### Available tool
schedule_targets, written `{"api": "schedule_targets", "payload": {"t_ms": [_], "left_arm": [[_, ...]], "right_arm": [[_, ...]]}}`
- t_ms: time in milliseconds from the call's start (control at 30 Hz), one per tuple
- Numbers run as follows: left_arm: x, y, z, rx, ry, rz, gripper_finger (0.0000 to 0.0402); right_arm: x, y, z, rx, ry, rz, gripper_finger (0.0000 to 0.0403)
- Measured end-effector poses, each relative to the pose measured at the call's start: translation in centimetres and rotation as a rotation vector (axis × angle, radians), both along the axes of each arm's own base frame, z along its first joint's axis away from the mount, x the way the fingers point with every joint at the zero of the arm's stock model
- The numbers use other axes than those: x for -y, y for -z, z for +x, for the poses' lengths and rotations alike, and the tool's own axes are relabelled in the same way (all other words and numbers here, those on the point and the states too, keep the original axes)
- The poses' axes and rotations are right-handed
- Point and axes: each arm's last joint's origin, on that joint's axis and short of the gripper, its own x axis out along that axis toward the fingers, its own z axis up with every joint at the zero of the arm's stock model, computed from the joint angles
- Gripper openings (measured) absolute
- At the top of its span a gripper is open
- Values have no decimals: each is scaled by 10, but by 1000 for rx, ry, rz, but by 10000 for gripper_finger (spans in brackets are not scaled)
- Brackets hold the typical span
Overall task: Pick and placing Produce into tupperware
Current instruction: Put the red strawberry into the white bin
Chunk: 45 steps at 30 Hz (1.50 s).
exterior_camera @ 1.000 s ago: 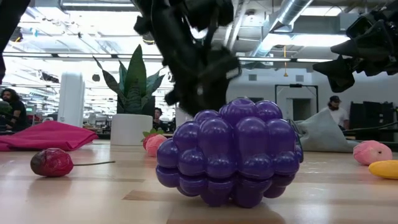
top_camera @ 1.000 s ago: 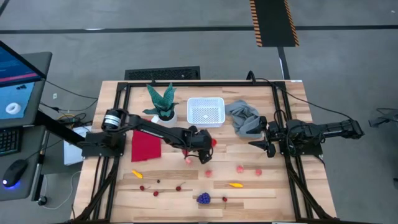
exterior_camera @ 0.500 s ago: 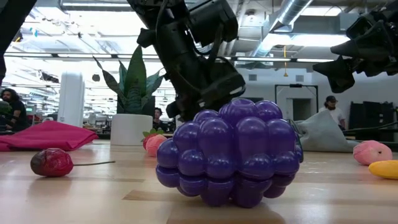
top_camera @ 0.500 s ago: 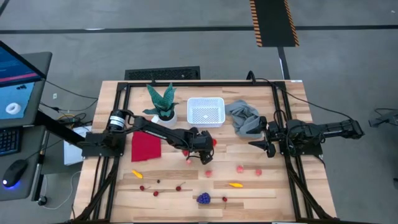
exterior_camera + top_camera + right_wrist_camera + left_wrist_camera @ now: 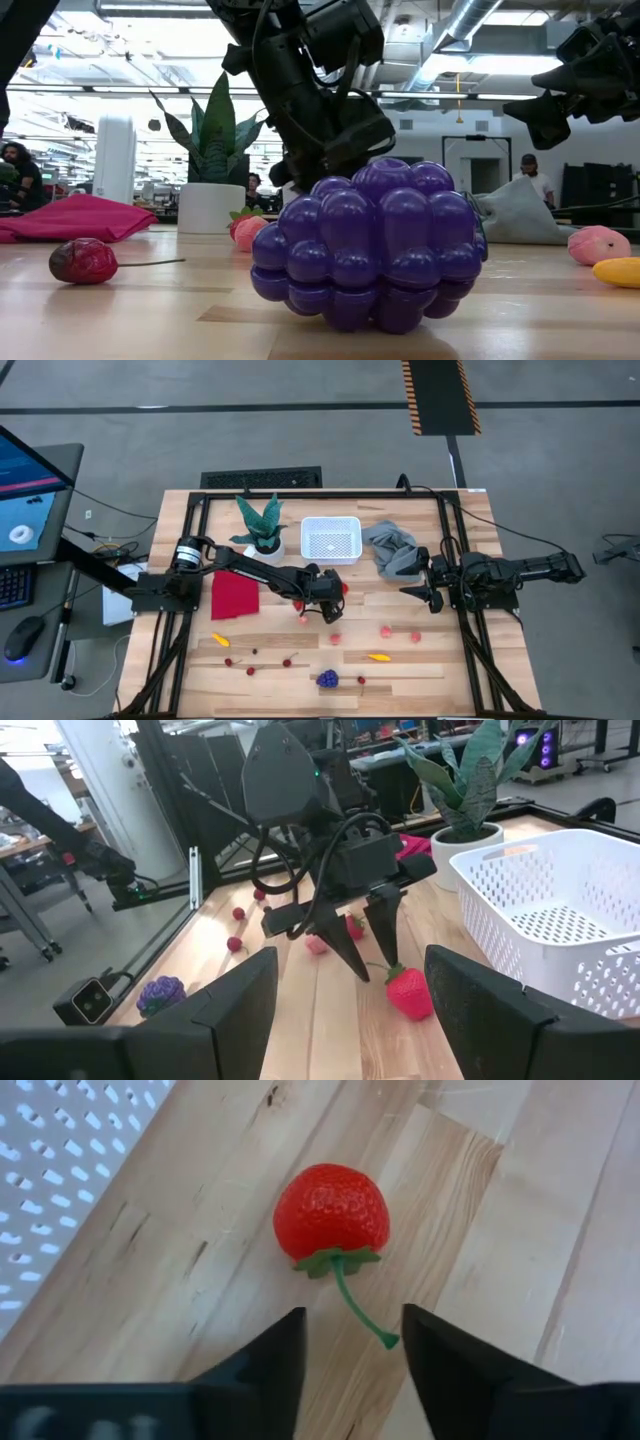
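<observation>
In the high view the left gripper (image 5: pixel 338 598) is near the middle of the table (image 5: pixel 440 670), just below the lower edge of the bin (image 5: pixel 331 539). Its fingers stand apart, and they hold nothing. In the left wrist view a red strawberry (image 5: pixel 331 1211) lies on the wood just ahead of the two fingertips (image 5: pixel 283 1342), and its green stem reaches down into the gap between them — the fingers do not touch it. A corner of the white bin is at the upper left of that picture. In the right wrist view the same strawberry (image 5: pixel 408 991) lies at the tip of the left fingers, close to the bin wall (image 5: pixel 520 925).

The right gripper (image 5: pixel 418 587) waits at the right side of the table, beside the grey cloth (image 5: pixel 392 549); its fingers are wide open and empty.

The other produce is spread over the lower half of the high view: a pink ball (image 5: pixel 302 618) just left of the left gripper, more pink pieces (image 5: pixel 386 631) to the right, a yellow piece (image 5: pixel 220 640) at lower left and another (image 5: pixel 378 657) at lower right, cherries (image 5: pixel 250 669) near the bottom, and the grape bunch (image 5: pixel 327 679) at bottom centre. The bin looks empty in the high view.

A potted plant (image 5: pixel 263 525) stands left of the bin, and a red cloth (image 5: pixel 235 595) lies below the plant.
</observation>
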Motion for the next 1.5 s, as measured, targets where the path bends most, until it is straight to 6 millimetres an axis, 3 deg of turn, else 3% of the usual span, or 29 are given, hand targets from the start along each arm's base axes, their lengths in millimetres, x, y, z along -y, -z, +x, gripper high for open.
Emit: {"api": "schedule_targets", "payload": {"t_ms": [267,1000,1233,1500], "left_arm": [[0,-1,2,17,42,26,9],[4,-51,16,-46,97,200,0],[2,-76,19,-87,100,297,0],[-15,-117,14,-30,79,327,0]], "right_arm": [[0,0,0,0,0,0,276],[0,0,0,-4,1,8,276],[0,0,0,-4,1,9,276],[0,0,0,-6,2,24,276]]}}
